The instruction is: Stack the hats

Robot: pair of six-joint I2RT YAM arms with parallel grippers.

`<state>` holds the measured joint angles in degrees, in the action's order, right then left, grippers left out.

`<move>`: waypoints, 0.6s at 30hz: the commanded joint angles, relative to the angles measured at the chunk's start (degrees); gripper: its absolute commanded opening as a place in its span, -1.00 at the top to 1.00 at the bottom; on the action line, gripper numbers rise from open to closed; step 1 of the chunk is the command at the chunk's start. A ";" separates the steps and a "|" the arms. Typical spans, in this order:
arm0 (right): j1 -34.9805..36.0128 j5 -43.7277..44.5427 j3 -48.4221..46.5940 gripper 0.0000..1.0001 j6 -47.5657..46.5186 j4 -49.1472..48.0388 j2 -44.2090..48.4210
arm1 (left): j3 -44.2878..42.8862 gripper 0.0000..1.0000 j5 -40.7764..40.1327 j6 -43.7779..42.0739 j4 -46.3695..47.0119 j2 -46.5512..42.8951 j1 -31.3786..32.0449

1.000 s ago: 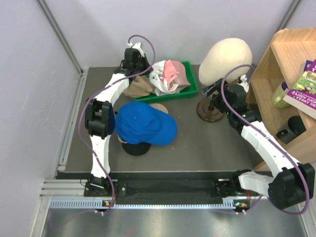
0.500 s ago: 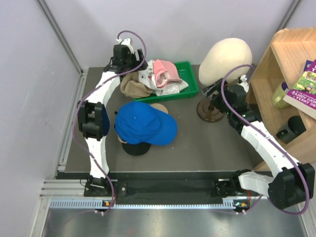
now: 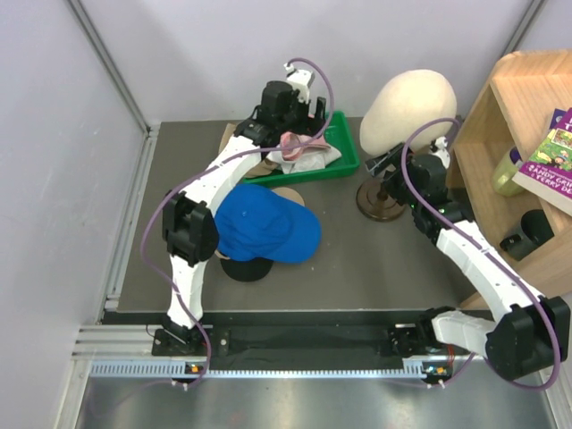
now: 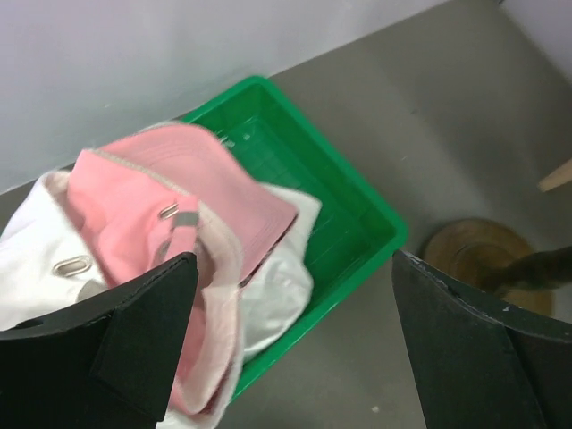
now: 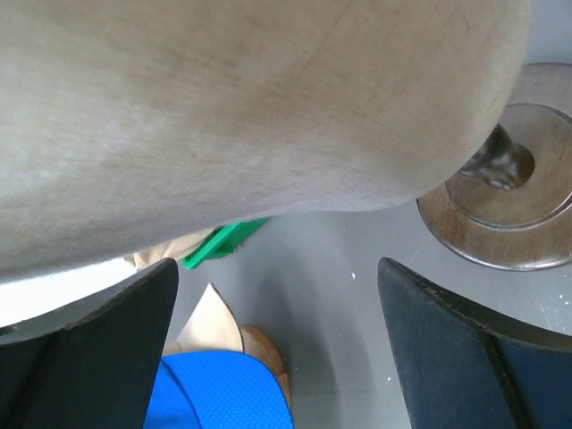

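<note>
Now your left gripper (image 4: 295,259) stands spread wide, holding nothing, over the pink hat (image 4: 170,206). That hat lies on the white hat (image 4: 277,304) in the green tray (image 4: 357,214), in the left half of the wrist view. Your right gripper (image 5: 277,268) is equally wide and empty, with the mannequin head (image 5: 223,116) filling the frame's top. Only the top view shows the whole blue hat (image 3: 264,223) sitting over the black hat (image 3: 246,268), left of centre.
</note>
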<state>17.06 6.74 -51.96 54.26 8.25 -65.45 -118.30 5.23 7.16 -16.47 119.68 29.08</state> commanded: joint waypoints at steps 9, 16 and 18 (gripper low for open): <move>-0.71 -1.38 -1.21 -0.84 -1.00 0.80 3.49 | 1.67 -0.86 -13.15 -10.58 -0.23 5.65 -1.66; -0.89 -1.03 -1.21 -0.85 -1.88 2.29 4.80 | 2.72 -0.48 -11.21 -11.03 -0.41 6.97 -1.66; -1.06 -0.94 -1.21 -0.85 -2.05 2.65 5.24 | 2.72 -0.12 -11.04 -10.76 0.12 6.71 -1.66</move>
<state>16.99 6.09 -51.75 53.89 11.14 -62.46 -115.61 -6.02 -2.96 -18.26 127.15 27.22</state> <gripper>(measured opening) 0.923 0.709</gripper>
